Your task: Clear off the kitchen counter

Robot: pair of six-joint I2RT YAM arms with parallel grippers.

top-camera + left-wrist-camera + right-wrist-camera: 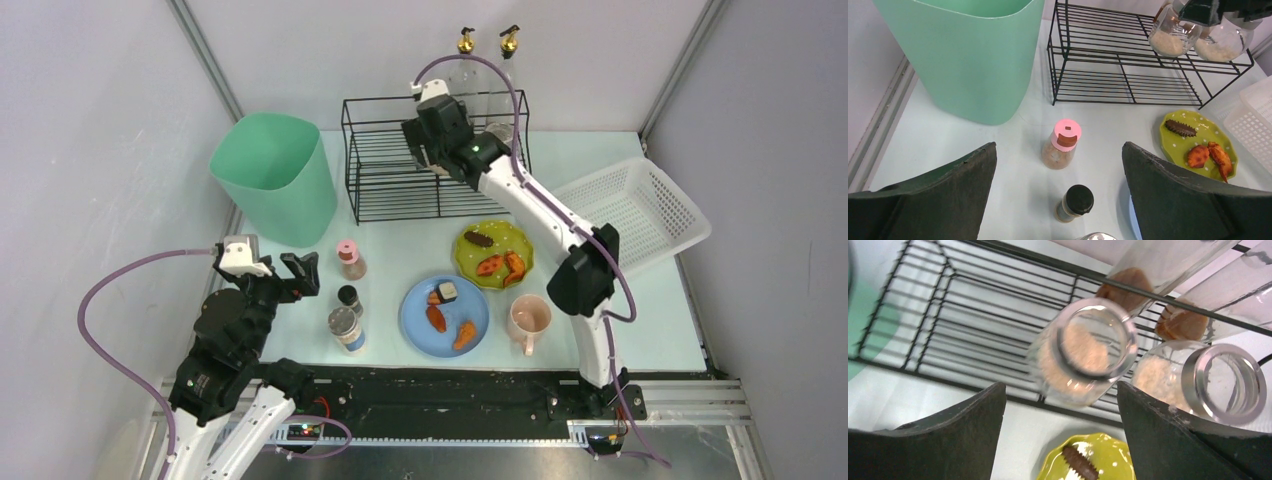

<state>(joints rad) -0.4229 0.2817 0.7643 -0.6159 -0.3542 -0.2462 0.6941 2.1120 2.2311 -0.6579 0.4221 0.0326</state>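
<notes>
Filling the middle of the top view, the counter (640,330) carries a mint bin (275,180) at upper left, a black wire rack (390,190) beside it and a tilted white basket (640,215) at right. Lower down sit a yellow-green plate (464,262) and a blue plate (415,310), both with food, and a pale mug (528,318). A silver-lidded jar (345,328) nearby has a label too small to read. The left pincer (300,272) hovers at lower left, spread; the right pincer (430,158) is over the rack.

From the left wrist, the left pincer (1059,150) is spread wide and empty above a pink-lidded shaker (1063,142) and a black-lidded shaker (1075,202), which stand apart on the counter (948,145).

From the right wrist, the right pincer (1060,386) is spread wide. A blurred open glass jar (1083,347) of pale grains shows between its fingers, over the rack (973,290). A second jar (1220,382) stands to the right.
</notes>
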